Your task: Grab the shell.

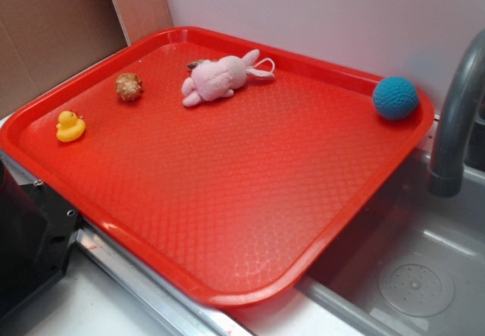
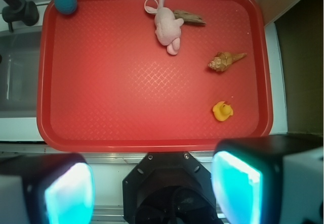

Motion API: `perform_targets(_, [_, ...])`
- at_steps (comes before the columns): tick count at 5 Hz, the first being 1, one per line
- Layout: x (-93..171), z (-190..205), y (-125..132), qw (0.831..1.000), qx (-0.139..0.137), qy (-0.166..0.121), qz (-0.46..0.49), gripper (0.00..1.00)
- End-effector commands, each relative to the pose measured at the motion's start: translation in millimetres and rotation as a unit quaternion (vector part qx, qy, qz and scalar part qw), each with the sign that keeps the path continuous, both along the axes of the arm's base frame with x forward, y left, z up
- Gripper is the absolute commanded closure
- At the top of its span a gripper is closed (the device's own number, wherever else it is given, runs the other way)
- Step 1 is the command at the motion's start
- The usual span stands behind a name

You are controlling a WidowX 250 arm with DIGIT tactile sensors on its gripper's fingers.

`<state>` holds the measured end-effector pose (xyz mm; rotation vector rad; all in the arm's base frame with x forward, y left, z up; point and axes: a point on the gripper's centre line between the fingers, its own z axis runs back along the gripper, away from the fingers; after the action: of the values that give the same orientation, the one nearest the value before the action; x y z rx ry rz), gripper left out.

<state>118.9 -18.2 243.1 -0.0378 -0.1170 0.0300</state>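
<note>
The tan-brown bumpy shell [image 1: 129, 86] lies on the red tray [image 1: 227, 199] near its far left side. In the wrist view the shell [image 2: 223, 61] lies at the right of the tray [image 2: 126, 107], its pointed end turned right. My gripper [image 2: 152, 188] is open and empty. It is high above the near side, over the robot base, well short of the shell. Its two fingers [image 2: 238, 183] glow teal at the bottom of the wrist view. The gripper does not show in the exterior view.
A yellow duck [image 1: 70, 126] sits near the shell toward the tray's left edge. A pink plush rabbit [image 1: 216, 80] lies at the far middle and a blue crocheted ball [image 1: 395, 97] in the far right corner. A grey faucet [image 1: 455, 116] and sink [image 1: 409, 275] are to the right.
</note>
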Motion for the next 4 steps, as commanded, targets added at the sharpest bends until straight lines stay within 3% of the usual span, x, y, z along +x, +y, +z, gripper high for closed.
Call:
perform_targets(1, [0.0,0.0,0.0,1.0,0.0,0.0,0.0,0.0])
perform_targets(2, [19.9,-50.0,50.0,0.991,0.031,0.033,0.124,0.0])
perform_targets(3, [39.6,-81.6,104.4,0.968,0.034,0.023,0.247,0.0])
perform_targets(4, [54.3,-117.2,131.3,0.929,0.048,0.008,0.367,0.0])
